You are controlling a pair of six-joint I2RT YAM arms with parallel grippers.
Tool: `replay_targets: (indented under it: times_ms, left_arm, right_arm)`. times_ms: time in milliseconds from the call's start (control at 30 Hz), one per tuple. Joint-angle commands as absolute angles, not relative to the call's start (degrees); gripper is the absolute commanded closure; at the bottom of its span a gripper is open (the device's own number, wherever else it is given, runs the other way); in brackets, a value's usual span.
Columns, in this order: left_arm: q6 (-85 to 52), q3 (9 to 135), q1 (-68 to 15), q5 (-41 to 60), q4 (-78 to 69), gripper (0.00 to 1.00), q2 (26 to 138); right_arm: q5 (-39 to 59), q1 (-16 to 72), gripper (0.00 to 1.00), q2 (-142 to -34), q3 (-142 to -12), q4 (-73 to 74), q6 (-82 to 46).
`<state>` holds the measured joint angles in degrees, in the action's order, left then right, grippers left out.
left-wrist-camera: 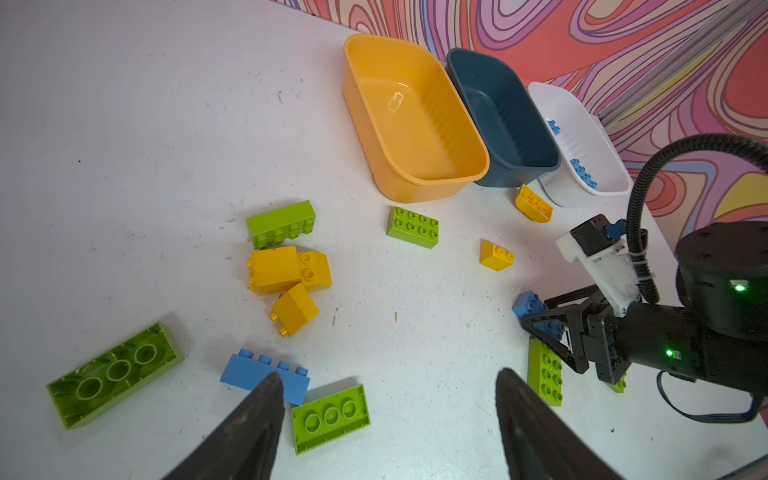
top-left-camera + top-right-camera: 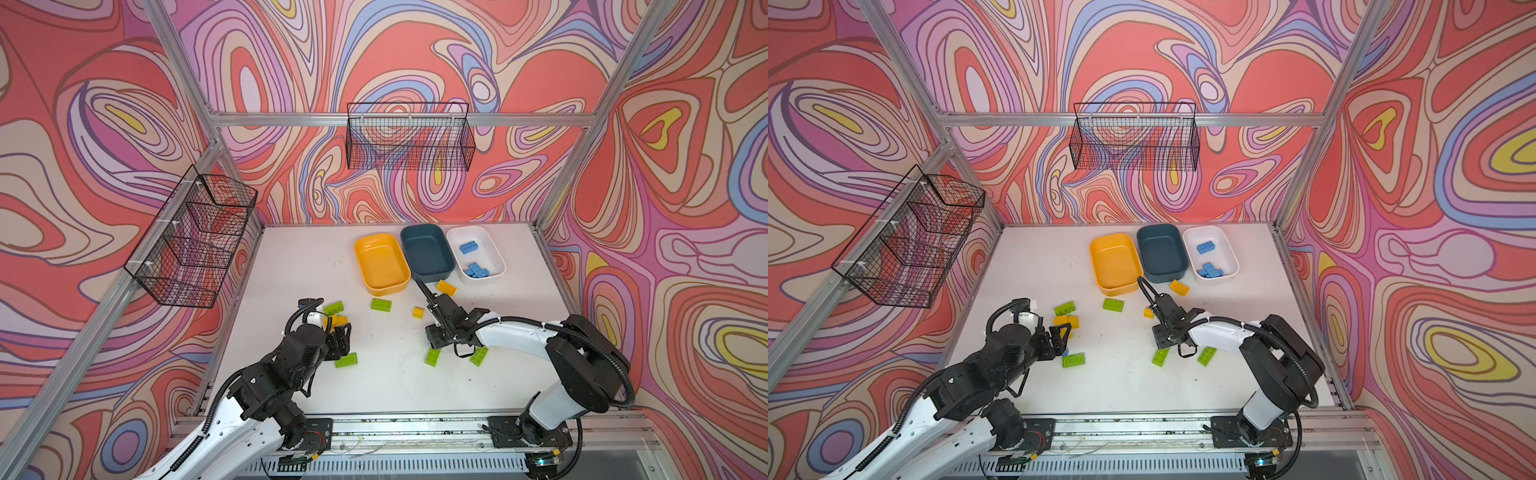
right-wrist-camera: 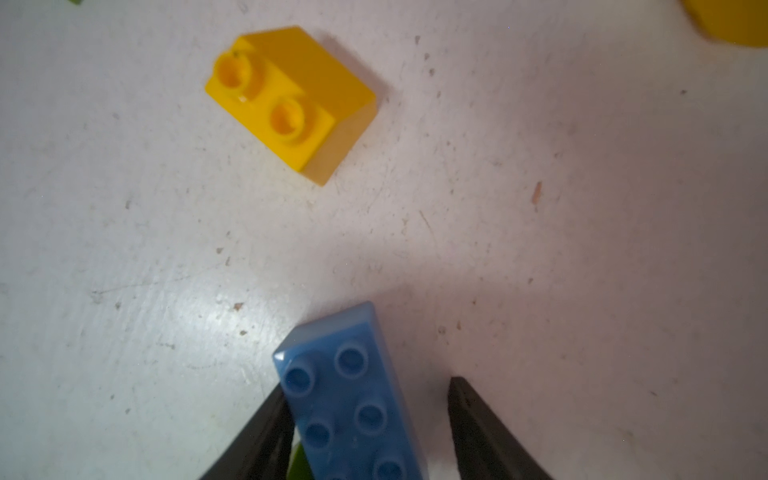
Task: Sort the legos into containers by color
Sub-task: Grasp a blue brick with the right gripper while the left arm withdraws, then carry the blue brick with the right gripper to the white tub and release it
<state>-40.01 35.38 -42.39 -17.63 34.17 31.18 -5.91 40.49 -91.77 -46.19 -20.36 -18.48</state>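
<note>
Lego brick (image 3: 353,407), blue rectangular plastic, is looking light, stiff, slick; right hand (image 3: 369,383) is straddling its long sides, not yet pinching, with the white plastic tub (image 2: 494,249) at its one o'clock in a top view. Left hand (image 1: 388,374) is hanging wide, empty.

**Both top views:** a stereo pair mounted high above my base at 6 o'clock, tilted down toward 12 o'clock, far enough back to hold the whole worktop (image 2: 299,266). Their fields overlap almost wholly.

**Left wrist view:** low over the worktop's 8 o'clock area, looking out past my left pincer (image 1: 388,374) toward the yellow container (image 1: 415,116) near 1 o'clock, and catching my right pincer (image 1: 536,316).

**Right wrist view:** very close to the surface near the centre, sharing the small yellow brick (image 3: 291,104) with every other view.
</note>
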Motion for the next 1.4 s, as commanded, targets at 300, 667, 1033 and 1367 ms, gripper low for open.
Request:
replay_targets:
  times_ms: [300,667,1033,1367]
  left_arm:
    - [-41.9,33.8,-42.5,-18.3,35.9,0.21,30.2]
    - [-41.6,36.4,-42.4,-21.8,39.5,0.2,26.5]
    - [-43.1,38.1,-42.4,-26.5,46.8,0.0,18.7]
    - [-42.8,42.6,-42.5,-31.7,51.8,0.0,19.1]
  right_arm:
    - [-9.8,40.7,0.67,-92.3,-46.4,-19.0,-22.3]
    - [-10.8,40.7,0.77,-90.3,-50.4,-22.0,-23.0]
    - [-9.0,38.4,0.75,-81.4,-59.2,-29.3,-23.6]
    - [0.5,20.6,0.75,-78.3,-68.7,-31.9,-21.7]
